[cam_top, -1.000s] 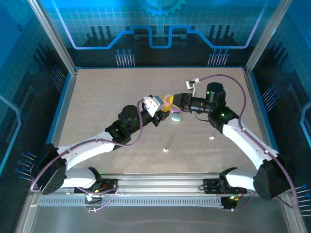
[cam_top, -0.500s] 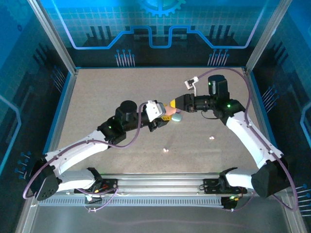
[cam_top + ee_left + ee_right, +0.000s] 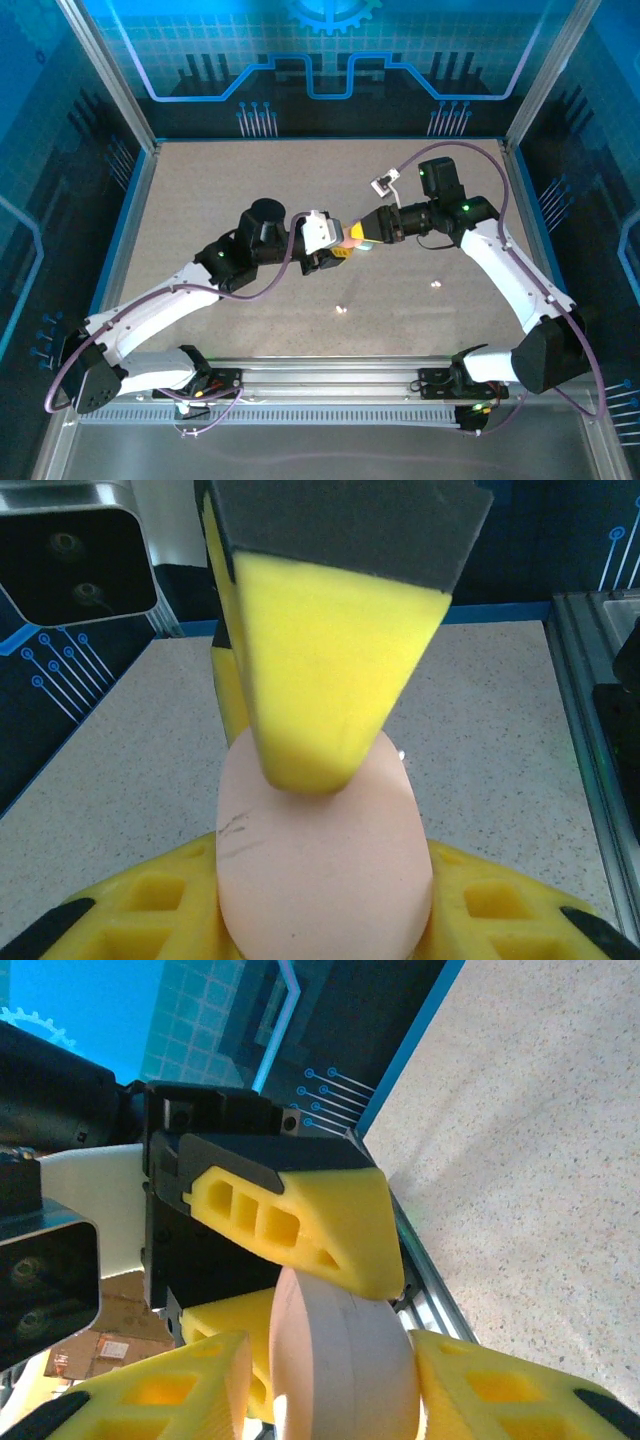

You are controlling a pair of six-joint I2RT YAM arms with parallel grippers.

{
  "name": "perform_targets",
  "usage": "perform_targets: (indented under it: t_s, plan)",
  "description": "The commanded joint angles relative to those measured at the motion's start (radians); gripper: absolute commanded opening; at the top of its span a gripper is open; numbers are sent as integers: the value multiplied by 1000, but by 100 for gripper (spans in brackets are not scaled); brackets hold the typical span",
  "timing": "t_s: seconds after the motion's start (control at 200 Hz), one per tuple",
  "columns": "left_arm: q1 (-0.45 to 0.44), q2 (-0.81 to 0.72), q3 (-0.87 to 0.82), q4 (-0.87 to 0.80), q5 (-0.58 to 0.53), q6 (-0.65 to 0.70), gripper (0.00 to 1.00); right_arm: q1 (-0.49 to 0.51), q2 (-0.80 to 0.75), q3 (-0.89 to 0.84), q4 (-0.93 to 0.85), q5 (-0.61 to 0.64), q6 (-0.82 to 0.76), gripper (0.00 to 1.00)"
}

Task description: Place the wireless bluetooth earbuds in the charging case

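From above, the charging case (image 3: 352, 238) is almost buried between the jaws of the left gripper (image 3: 342, 248) and right gripper (image 3: 360, 233), so its seam and lid cannot be read. Both wrist views crop its lower end. Two earbuds (image 3: 341, 309) on the desk (image 3: 200, 200) are shapeless specks.

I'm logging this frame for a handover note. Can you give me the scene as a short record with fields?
left gripper: shut on the pink case
right gripper: closing on the pink case
pink case: held by the left gripper, raised off the table, lid looks shut
earbuds: two, loose on the table, apart from the case, nearer the arm bases
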Motion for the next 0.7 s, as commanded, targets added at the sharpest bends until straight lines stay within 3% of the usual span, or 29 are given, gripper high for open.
perform_targets:
  t_s: [0.0,0.12,0.205,0.28,0.43,0.695]
  plan:
    - [11,11,39,-31,28,29,30,2,-12,9,-46,-50,-30,44]
    - [11,16,43,-31,29,30,31,5,-2,4,-43,-48,-27,33]
    - [12,14,38,-12,13,20,36,5,0,-6,-13,-50,-3,21]
    - [23,5,8,43,14,-11,40,0,-10,-31,74,-66,63,17]
    - [94,-25,-130,294,96,-142,67,-18,-44,-106,348,-94,272,14]
    - [141,-20,-245,572,177,-245,68,-32,-36,-167,676,-102,587,15]
